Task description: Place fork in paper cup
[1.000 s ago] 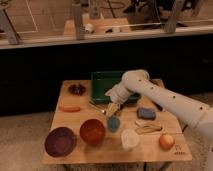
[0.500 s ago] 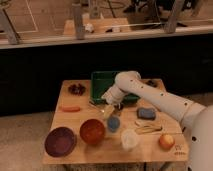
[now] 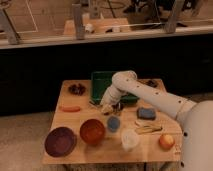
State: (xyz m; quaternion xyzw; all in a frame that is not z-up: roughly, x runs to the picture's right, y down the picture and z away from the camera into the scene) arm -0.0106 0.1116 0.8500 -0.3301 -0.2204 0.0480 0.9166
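My gripper [image 3: 106,106] is low over the table, just in front of the green tray [image 3: 102,79], at the end of the white arm that reaches in from the right. A thin silvery sliver, the fork [image 3: 94,104], lies on the wood right at the gripper's left side, and its near end is hidden under the gripper. The white paper cup [image 3: 130,140] stands upright near the table's front edge, to the right of and nearer than the gripper. A blue cup [image 3: 114,123] stands between the two.
An orange bowl [image 3: 92,131] and a purple bowl [image 3: 60,141] sit at the front left. A carrot [image 3: 70,108] and a dark cluster [image 3: 76,89] lie to the left. On the right are a blue sponge [image 3: 146,113], a pale utensil [image 3: 147,129] and an orange fruit [image 3: 166,141].
The gripper has moved a little to the left and down, from over the tray's front edge to the table by the fork. Nothing else has shifted.
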